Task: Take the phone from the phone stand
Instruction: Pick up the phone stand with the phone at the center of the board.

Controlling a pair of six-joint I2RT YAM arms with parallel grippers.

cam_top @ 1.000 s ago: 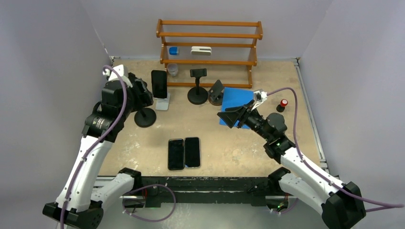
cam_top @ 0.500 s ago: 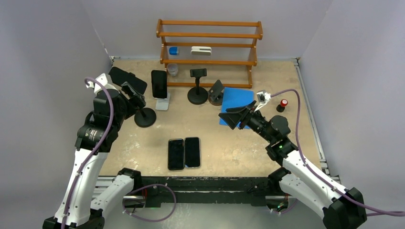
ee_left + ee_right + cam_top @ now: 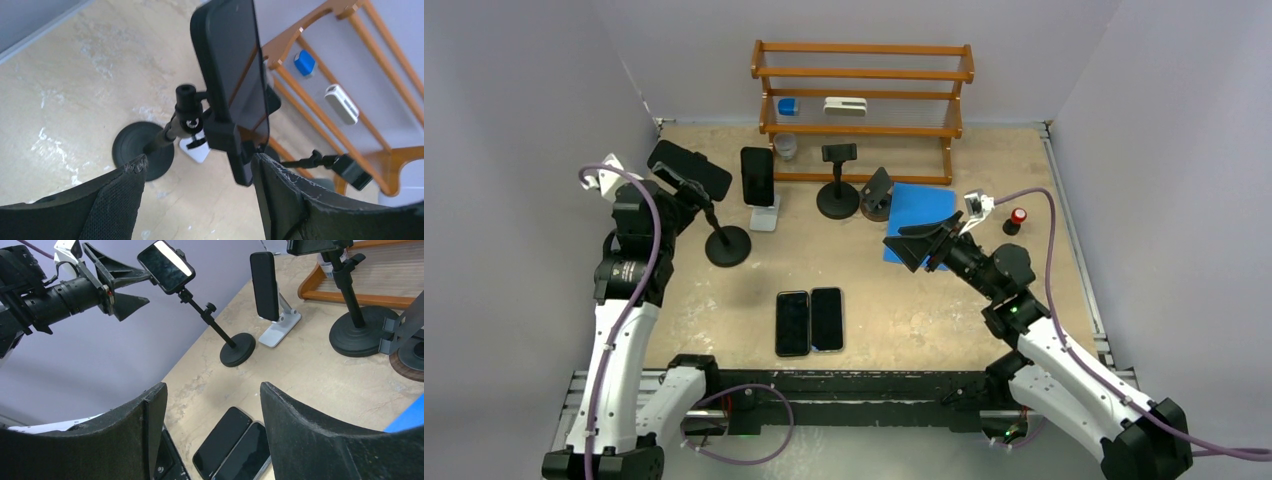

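At the left of the surface (image 3: pixel 904 310), the phone (image 3: pixel 689 170) sits clamped on its stand (image 3: pixel 727 245). The left end effector (image 3: pixel 199 162) hangs spread just beside it, and the right end effector (image 3: pixel 212 388) is spread too, well apart.

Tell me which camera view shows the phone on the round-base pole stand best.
The left wrist view: the phone is close, and its clamp shows clearly. The top external view shows the phone small; the right wrist view shows the phone distant, screen glaring.
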